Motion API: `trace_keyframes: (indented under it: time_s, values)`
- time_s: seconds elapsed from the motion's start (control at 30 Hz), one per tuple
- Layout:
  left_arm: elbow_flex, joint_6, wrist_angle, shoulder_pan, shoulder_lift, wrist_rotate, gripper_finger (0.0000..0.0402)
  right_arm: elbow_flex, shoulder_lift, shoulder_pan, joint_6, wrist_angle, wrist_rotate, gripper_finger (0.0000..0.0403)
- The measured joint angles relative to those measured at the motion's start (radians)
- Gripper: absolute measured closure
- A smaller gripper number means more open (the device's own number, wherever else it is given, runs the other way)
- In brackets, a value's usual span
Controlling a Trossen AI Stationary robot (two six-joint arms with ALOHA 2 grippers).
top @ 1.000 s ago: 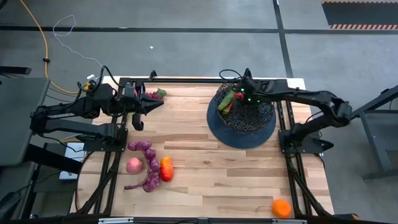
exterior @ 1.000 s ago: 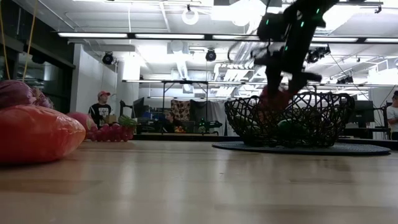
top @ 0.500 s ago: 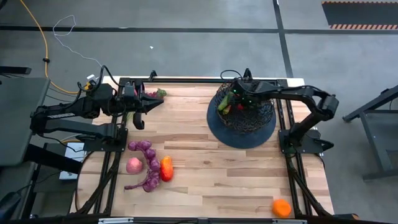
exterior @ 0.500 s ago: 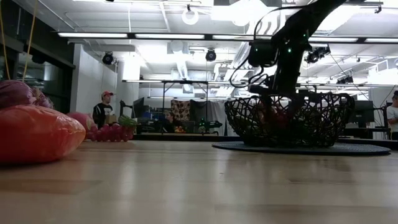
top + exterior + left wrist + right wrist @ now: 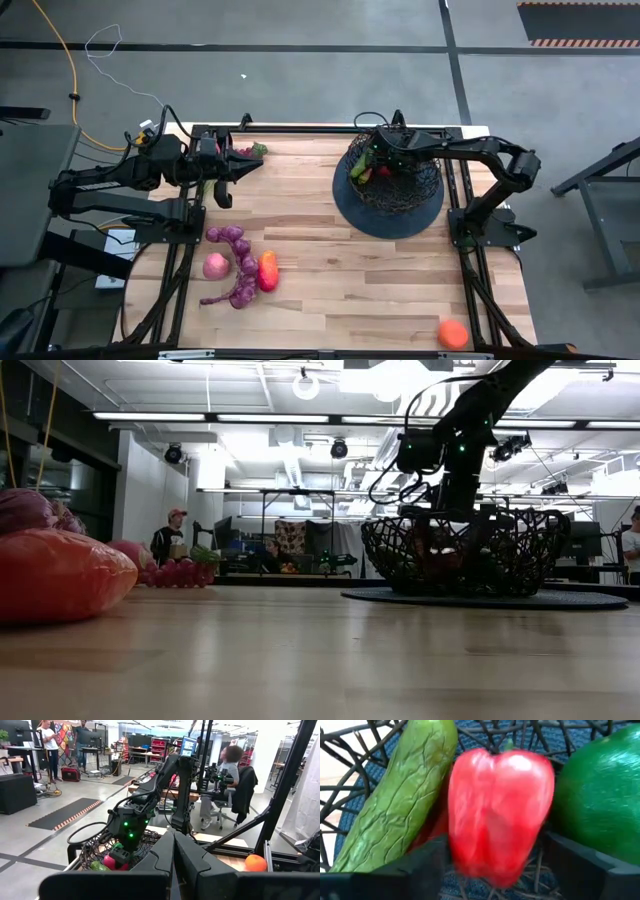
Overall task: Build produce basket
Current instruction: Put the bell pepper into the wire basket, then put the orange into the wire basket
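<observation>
The basket point(image 5: 388, 185) sits at two o'clock on the table; the right gripper point(image 5: 492, 870) reaches inside, fingers spread around one red pepper point(image 5: 500, 815), between one cucumber point(image 5: 400, 795) and one green piece point(image 5: 600, 790), seen best by its wrist camera. The left gripper point(image 5: 240, 168) waits closed at ten o'clock.

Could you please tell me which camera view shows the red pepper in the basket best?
The right wrist view: the red pepper fills the picture between a long green vegetable and a round green one. The high view shows only a small red spot in the basket. The low view blurs it behind mesh; the left wrist view gives no clear sight.
</observation>
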Motion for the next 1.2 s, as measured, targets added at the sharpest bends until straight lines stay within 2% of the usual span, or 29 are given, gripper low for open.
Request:
trace_keyframes:
  time_s: [0.17,0.23,0.43,0.63,0.83,0.93,1.0,1.13,1.2]
  values:
    - [0.000,0.000,0.000,0.000,0.000,0.000,0.0401,0.000,0.000,-0.003,-0.001,0.005,0.014,0.0023]
    - [0.000,0.000,0.000,0.000,0.000,0.000,0.0401,0.000,-0.005,-0.016,-0.001,0.005,0.002,0.0008]
    - [0.000,0.000,0.000,0.000,0.000,0.000,0.0401,0.000,-0.098,-0.077,-0.073,0.005,-0.005,0.0019]
    - [0.000,-0.001,0.000,0.000,0.000,0.000,0.0401,0.000,-0.331,-0.101,-0.203,0.102,-0.006,0.0020]
    - [0.000,-0.001,0.000,0.000,0.000,0.000,0.0401,0.000,-0.546,-0.029,-0.377,0.352,-0.271,0.0020]
    - [0.000,-0.001,0.000,0.000,0.000,0.000,0.0401,0.001,-0.613,0.066,-0.438,0.466,-0.309,0.0020]
    - [0.000,-0.001,0.000,0.000,0.000,0.000,0.0401,0.002,-0.637,0.134,-0.505,0.514,-0.288,0.0020]
    - [0.000,0.000,0.000,0.000,0.000,0.000,0.0401,0.002,-0.643,0.226,-0.671,0.512,-0.167,0.0020]
    - [0.000,-0.001,0.000,0.000,0.000,0.000,0.0401,0.002,-0.636,0.250,-0.689,0.514,-0.109,0.0020]
